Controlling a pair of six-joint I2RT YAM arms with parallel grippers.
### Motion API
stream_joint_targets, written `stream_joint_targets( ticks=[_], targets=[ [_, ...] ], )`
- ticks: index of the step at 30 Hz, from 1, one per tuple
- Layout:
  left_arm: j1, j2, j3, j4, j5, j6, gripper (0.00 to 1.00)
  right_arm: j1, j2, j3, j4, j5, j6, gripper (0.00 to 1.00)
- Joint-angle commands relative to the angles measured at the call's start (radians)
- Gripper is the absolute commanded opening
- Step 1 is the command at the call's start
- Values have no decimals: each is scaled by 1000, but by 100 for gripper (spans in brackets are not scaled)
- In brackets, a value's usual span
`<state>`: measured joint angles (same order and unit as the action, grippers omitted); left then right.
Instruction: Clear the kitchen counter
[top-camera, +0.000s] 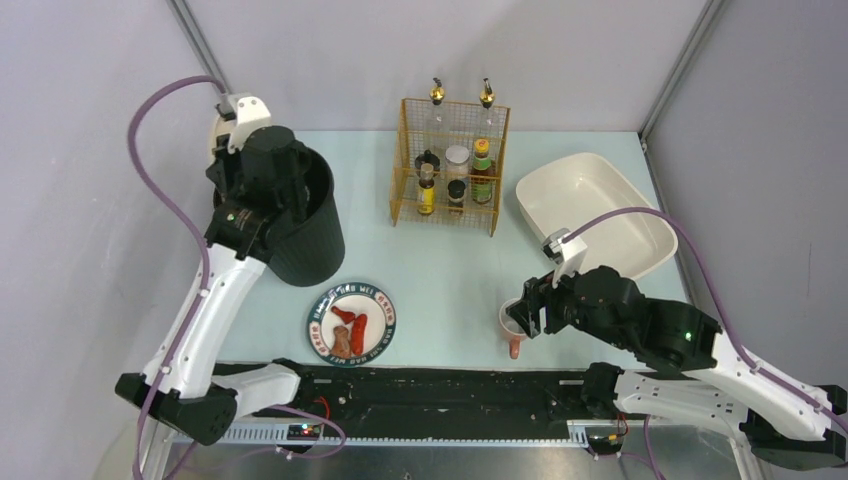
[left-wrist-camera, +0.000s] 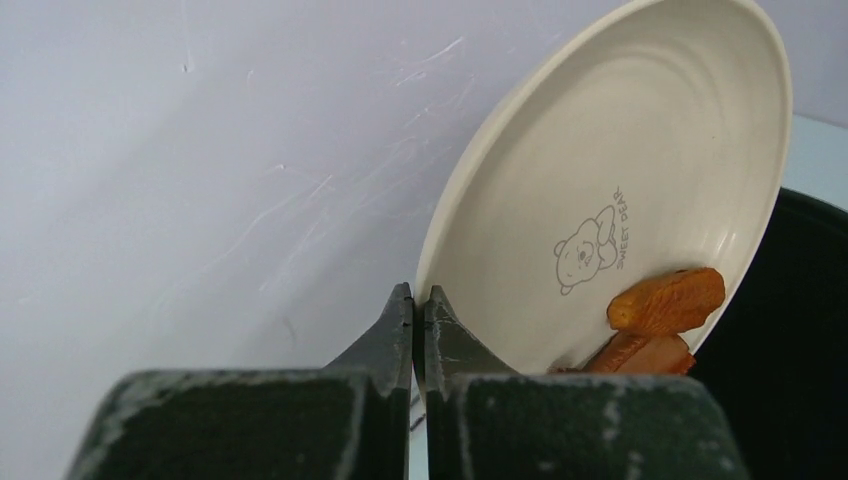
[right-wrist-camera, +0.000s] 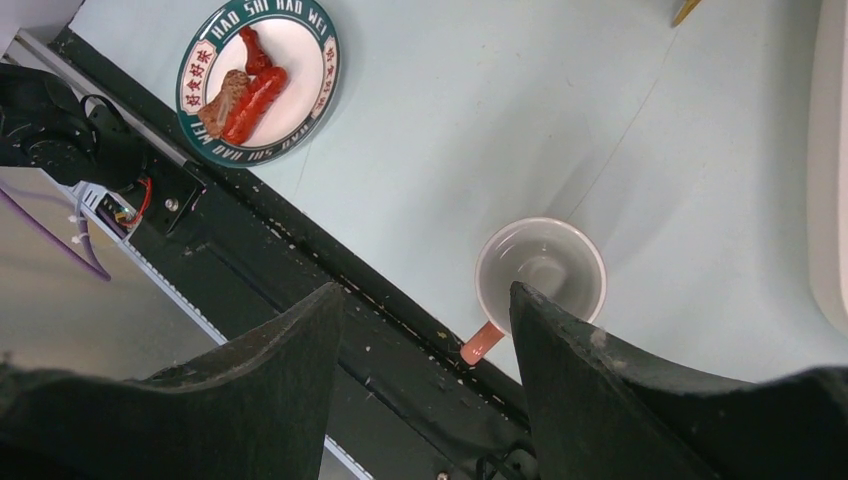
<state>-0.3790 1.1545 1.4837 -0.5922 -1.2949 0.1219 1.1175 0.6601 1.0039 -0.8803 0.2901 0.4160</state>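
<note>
My left gripper (left-wrist-camera: 421, 292) is shut on the rim of a cream plate (left-wrist-camera: 600, 170) with a bear print. It holds the plate steeply tilted over a black bin (top-camera: 312, 240), at the back left of the top view. Two orange-brown food pieces (left-wrist-camera: 665, 300) lie at the plate's lower edge, next to the bin's dark opening (left-wrist-camera: 790, 330). My right gripper (right-wrist-camera: 425, 290) is open and empty above a pink mug (right-wrist-camera: 540, 265). The mug (top-camera: 512, 325) stands on the mint-green counter (top-camera: 450, 270) near its front rail. A green-rimmed plate (top-camera: 351, 322) with sausages sits at front centre.
A yellow wire rack (top-camera: 452, 165) with several bottles stands at the back centre. A white oval tub (top-camera: 595, 215) sits at the back right. The black front rail (right-wrist-camera: 330, 270) runs just beside the mug's handle (right-wrist-camera: 483, 342). The sausage plate's green rim (right-wrist-camera: 262, 152) also shows in the right wrist view.
</note>
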Motion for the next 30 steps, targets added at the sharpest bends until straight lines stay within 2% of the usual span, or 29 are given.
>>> stream_joint_targets(
  ticks=[1,8,30],
  targets=[
    [-37,22,-25,233,-157,189,0,5,-16,-6,30,-7,15,66],
    [-70,68,-37,295,-196,285,0,5,-24,-9,26,-7,19,66],
    [-159,193,70,370,-276,534,0,4,-36,-17,28,-7,9,66]
  ],
)
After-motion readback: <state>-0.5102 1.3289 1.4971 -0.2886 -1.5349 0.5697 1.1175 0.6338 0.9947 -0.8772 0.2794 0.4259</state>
